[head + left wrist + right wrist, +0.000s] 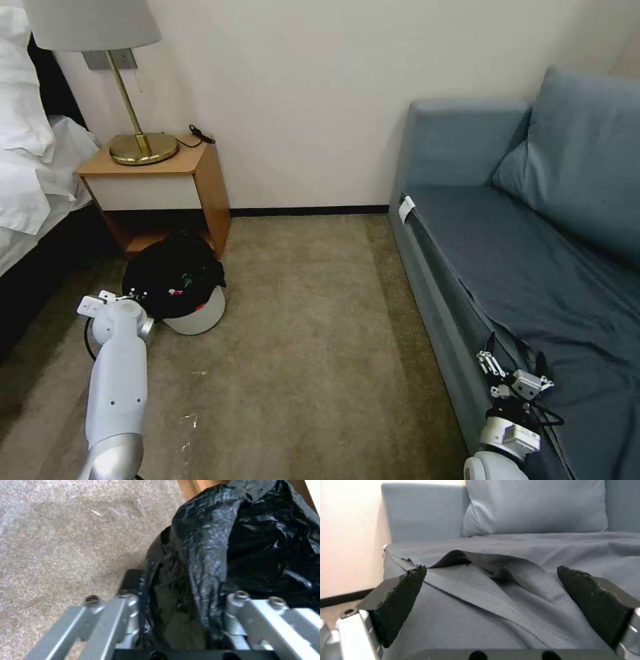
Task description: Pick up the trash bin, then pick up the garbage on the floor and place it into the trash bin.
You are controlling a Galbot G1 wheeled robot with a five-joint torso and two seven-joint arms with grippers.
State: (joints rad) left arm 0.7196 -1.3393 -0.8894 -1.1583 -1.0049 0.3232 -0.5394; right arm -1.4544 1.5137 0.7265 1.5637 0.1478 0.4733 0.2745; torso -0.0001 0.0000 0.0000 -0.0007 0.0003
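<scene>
The blue-grey sofa (pixel 533 267) runs along the right side of the room, its armrest against the back wall, with a large cushion (pixel 580 160) leaning on its backrest. A loose fold of the cover (pixel 493 567) bunches up on the seat near the front edge. The beige carpet (pixel 300 333) fills the floor between the sofa and the bed (pixel 27 173) at the left edge, whose white sheets hang over a dark base.

A wooden nightstand (pixel 160 193) stands against the wall beside the bed, and a brass lamp (pixel 137 127) sits on its top, with a black cable (pixel 199 137) near the back corner.

The trash bin (pixel 197 313) rests on the carpet just in front of the nightstand's right front corner, tilted, its white body showing below the black bag (pixel 173 270) that drapes over its rim. A few small bits of garbage (pixel 181 287), with red and white showing, lie inside the bag's opening.

The left gripper (pixel 133 293) is at the bin's near-left rim; in the left wrist view its jaws stand on either side of a crumpled fold of the bag (pixel 200 562), opening.

The right gripper (pixel 517 370) hangs over the sofa's front edge, touching nothing, its black pads (pixel 400 600) spread wide apart.
</scene>
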